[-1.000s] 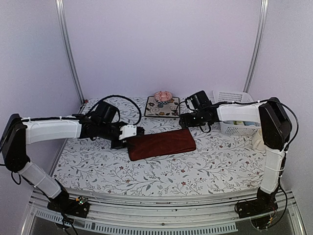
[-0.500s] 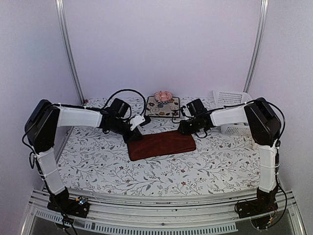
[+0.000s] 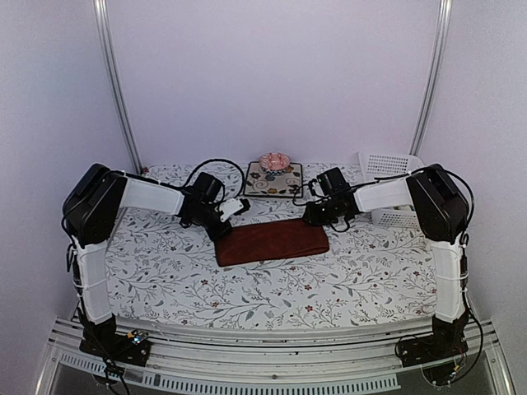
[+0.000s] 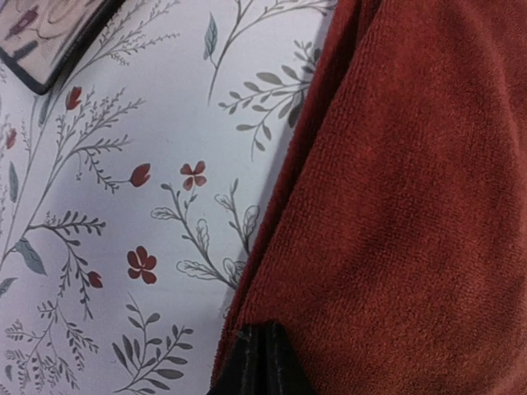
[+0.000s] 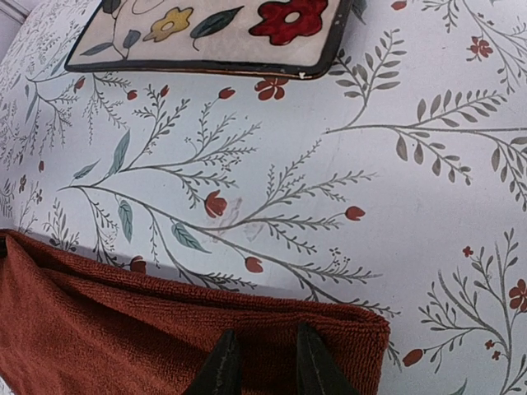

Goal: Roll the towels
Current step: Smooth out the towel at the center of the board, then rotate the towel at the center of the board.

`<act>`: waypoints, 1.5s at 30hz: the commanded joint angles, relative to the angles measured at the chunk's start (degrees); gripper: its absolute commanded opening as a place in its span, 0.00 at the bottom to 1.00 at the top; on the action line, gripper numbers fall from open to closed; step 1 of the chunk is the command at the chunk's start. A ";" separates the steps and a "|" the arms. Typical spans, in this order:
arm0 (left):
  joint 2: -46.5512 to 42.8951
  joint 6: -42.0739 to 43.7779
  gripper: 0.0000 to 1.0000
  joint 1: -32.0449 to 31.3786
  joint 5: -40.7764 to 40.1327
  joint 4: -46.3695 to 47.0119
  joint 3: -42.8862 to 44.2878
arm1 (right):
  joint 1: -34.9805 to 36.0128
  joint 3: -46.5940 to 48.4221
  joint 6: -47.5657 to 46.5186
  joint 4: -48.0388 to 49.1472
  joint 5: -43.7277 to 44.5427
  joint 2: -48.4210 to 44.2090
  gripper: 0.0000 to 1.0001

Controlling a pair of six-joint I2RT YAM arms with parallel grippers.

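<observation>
A plain dark red towel [image 3: 272,241] lies folded into a long band on the floral table covering [image 3: 247,296]. My left gripper [image 3: 225,222] is at the towel's far left corner. In the left wrist view its fingertips [image 4: 262,362] are pressed together and rest on the towel [image 4: 395,206] just inside its edge. My right gripper [image 3: 317,220] is at the far right corner. In the right wrist view its jaws [image 5: 259,366] stand a narrow gap apart over the towel [image 5: 123,329], which lies flat between them. No other towel shows.
A square cream floral mat [image 3: 273,179] with a pink object [image 3: 275,161] on it lies just behind the towel; it also shows in the left wrist view [image 4: 45,37] and the right wrist view [image 5: 214,33]. A white basket [image 3: 394,164] stands at the back right.
Both arms have drawn their elbows in and up. The left gripper has shifted to the towel's far left corner and the right gripper down onto its far right corner. The towel has not moved.
</observation>
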 commanded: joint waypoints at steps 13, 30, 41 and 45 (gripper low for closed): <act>-3.91 5.05 0.43 2.64 -7.59 1.11 -2.85 | -0.31 -0.26 0.27 -0.89 -1.30 -2.53 0.27; -15.14 3.15 0.75 -0.86 2.76 -1.04 -7.86 | 2.22 -13.89 -0.93 -0.76 -10.03 -16.56 0.48; -7.67 3.19 0.66 -1.40 0.49 -0.41 -10.06 | 2.75 -17.14 0.85 -1.94 -7.89 -13.30 0.49; -5.55 3.40 0.61 -1.14 -1.87 -0.21 -10.06 | 2.77 -19.31 1.03 -2.37 -7.88 -13.32 0.48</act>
